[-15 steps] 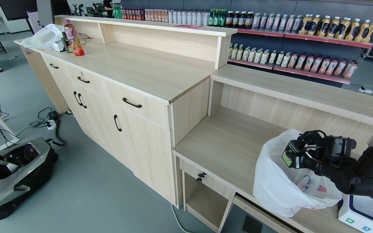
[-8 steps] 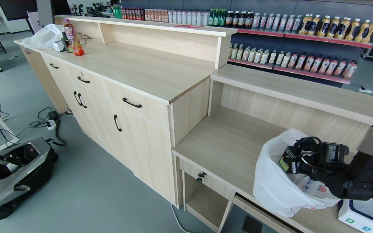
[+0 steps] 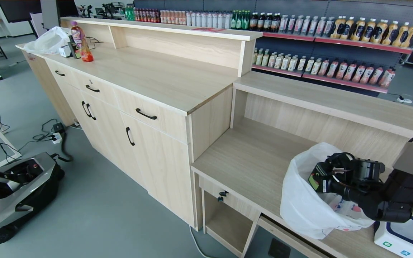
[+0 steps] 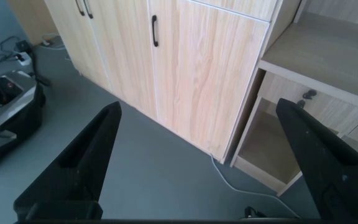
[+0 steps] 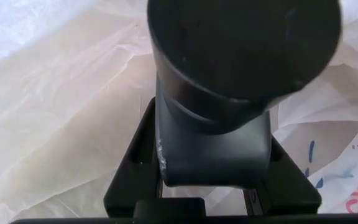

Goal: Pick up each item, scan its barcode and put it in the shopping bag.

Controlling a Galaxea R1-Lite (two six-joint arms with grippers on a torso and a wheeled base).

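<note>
A long wooden table [image 3: 163,77] is running from the far left toward the near right, and it is stepping down to a lower level on the right. Behind it, along the far side, drink shelves [image 3: 335,39] are carrying rows of bottles.

On the lower right part of the table a white shopping bag [image 3: 307,204] is sitting with its mouth gaping upward. The right gripper [image 3: 317,177] is hanging in that mouth, with its arm coming in from the right. In the right wrist view its fingers [image 5: 129,177] are clenching a dark cylindrical item [image 5: 241,56] from both sides. The bag's crinkled white plastic [image 5: 55,124] is spreading all around behind the item, so the item is sitting inside the bag's opening, in the gripper's hold. What kind of product it is cannot be told.

Just right of the bag, at the near edge of the table, a white scanner [image 3: 400,234] with a blue-framed face is standing.

The left gripper [image 4: 197,112] is staying high on the left, over the grey floor [image 4: 154,168] in front of the cabinet doors [image 4: 197,56]. Its fingers [image 4: 79,168] are spreading wide, released, with nothing between them.

At the far left end of the table a second white bag [image 3: 47,41] is lying. A drink bottle [image 3: 78,37] is standing just to its right.
</note>
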